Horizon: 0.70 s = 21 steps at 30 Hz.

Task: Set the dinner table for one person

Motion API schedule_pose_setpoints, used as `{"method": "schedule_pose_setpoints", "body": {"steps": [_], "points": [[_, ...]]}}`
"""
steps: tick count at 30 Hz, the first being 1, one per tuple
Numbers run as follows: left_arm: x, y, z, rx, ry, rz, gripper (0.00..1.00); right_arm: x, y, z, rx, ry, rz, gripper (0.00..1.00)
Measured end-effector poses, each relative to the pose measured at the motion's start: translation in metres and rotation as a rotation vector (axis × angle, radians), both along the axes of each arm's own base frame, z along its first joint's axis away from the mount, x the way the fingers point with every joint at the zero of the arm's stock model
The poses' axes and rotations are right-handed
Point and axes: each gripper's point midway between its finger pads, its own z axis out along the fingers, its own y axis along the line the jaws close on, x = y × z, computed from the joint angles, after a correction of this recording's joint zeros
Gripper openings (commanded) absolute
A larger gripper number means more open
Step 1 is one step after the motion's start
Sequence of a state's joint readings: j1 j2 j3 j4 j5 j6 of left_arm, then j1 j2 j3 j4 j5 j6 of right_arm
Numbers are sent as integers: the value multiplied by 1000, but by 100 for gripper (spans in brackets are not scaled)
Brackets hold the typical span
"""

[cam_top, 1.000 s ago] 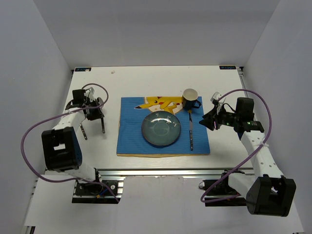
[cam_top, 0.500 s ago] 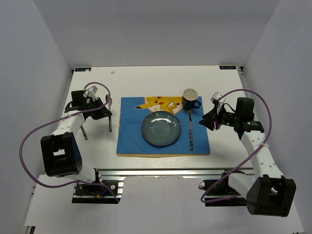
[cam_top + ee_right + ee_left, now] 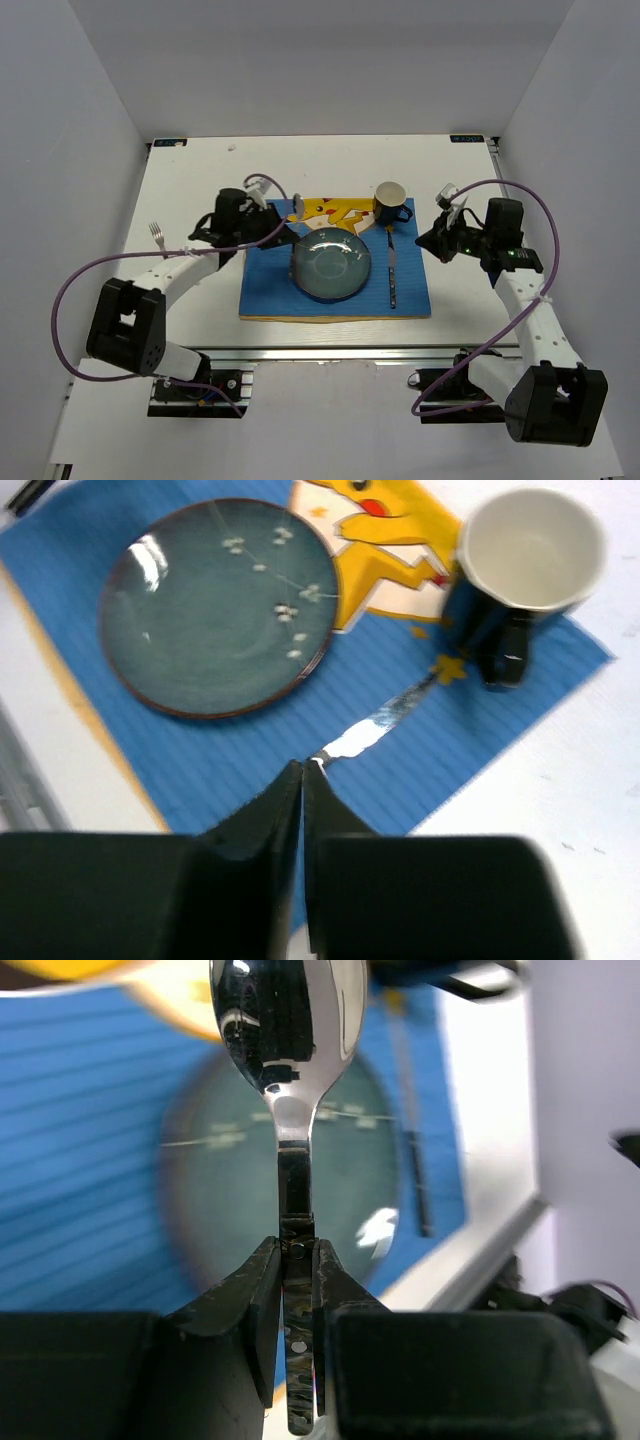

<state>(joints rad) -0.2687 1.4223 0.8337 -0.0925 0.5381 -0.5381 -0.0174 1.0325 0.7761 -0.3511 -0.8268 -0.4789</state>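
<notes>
Swung right since a second ago, the left gripper (image 3: 297, 1250) hangs over the mat's far-left part, clamped on a spoon (image 3: 290, 1020). The table (image 3: 200, 170) fills the scene and bears the mat (image 3: 265, 290) at its centre. On the mat sit a plate (image 3: 330, 263), a mug (image 3: 391, 203) far right and a knife (image 3: 391, 270). The right gripper (image 3: 302, 770), closed and empty, hovers at the mat's right edge. A fork (image 3: 157, 233) lies far left.

The table (image 3: 200, 170) is a large, flat, white rectangle, lying level and spanning most of the top view's width. Its surface is plain and matte. A silver aluminium rail (image 3: 330, 352) runs along its near edge.
</notes>
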Motion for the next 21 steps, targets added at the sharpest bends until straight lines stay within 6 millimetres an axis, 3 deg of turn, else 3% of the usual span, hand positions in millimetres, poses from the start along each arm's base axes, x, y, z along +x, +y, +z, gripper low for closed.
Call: {"method": "schedule_pose_setpoints", "body": {"steps": [7,12,17,21], "points": [[-27,-101,16,-94,-28,-134,0,20,-18,15,-17,-34,-186,0],[-35,-168,1,-115,17,-176,0,34,-37,27,-16,-57,-352,0],[-49,-213,-29,-88,85,-189,0,38,-49,38,-12,-88,-449,0],[-55,-234,-47,-60,132,-168,0,38,-55,49,-2,-125,-497,0]]}}
